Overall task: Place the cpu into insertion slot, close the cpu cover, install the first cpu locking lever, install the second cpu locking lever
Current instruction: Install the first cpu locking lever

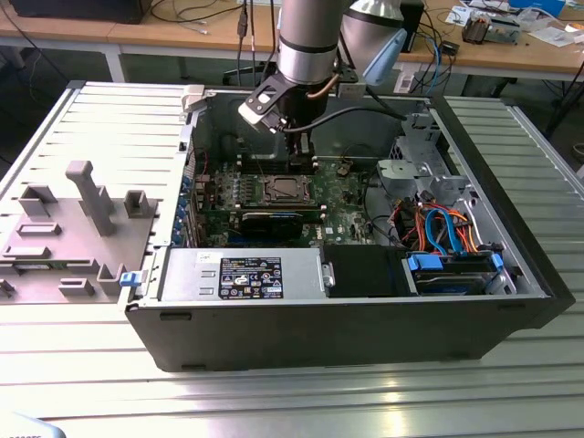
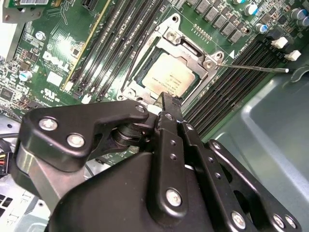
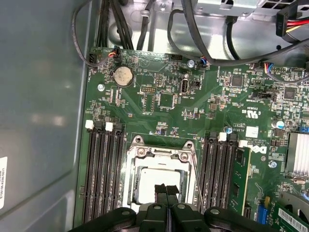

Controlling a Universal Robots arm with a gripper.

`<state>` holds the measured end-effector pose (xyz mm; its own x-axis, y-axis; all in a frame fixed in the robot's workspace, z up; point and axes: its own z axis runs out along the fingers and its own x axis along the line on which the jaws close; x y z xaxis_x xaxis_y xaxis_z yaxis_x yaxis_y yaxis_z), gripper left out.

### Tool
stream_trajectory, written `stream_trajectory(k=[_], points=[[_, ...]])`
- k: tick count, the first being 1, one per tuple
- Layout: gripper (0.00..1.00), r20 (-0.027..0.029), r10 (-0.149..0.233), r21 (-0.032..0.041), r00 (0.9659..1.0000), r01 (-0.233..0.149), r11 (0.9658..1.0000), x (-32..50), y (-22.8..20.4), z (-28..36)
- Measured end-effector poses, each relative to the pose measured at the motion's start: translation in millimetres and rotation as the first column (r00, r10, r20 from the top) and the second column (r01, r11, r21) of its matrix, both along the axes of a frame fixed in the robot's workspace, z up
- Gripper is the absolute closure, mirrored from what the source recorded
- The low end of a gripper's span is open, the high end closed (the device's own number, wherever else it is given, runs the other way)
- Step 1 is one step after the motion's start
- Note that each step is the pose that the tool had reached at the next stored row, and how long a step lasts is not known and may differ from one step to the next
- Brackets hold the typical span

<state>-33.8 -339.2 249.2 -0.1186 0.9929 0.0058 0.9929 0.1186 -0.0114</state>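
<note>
The cpu (image 2: 166, 77) lies flat in the insertion slot (image 2: 145, 53) on the green motherboard, its silvery top facing up. The cpu cover (image 2: 186, 46), a silver frame, lies down around the chip. A thin locking lever (image 2: 256, 67) sticks out from one socket corner over the memory slots. My gripper (image 2: 166, 99) is shut with nothing in it, its tips just over the cpu's edge; whether they touch it I cannot tell. The first wrist view has the cpu (image 3: 149, 179) under the gripper (image 3: 166, 189). From outside, the gripper (image 1: 297, 151) hangs above the slot (image 1: 285, 189).
The open computer case (image 1: 347, 319) lies on a ribbed metal table. Memory slots (image 3: 101, 174) flank the socket on both sides. A black graphics card (image 1: 272, 222), a power supply (image 1: 242, 274), drive cage and cable bundle (image 1: 447, 228) crowd the case. Grey fixtures (image 1: 87, 196) stand at the exterior view's left.
</note>
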Motion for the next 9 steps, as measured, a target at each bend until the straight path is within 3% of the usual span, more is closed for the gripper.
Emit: stream_trajectory(k=[9], points=[[0.89,0.0001,0.062,0.0,0.9981,-0.062,0.9981,0.0,0.0,0.0]])
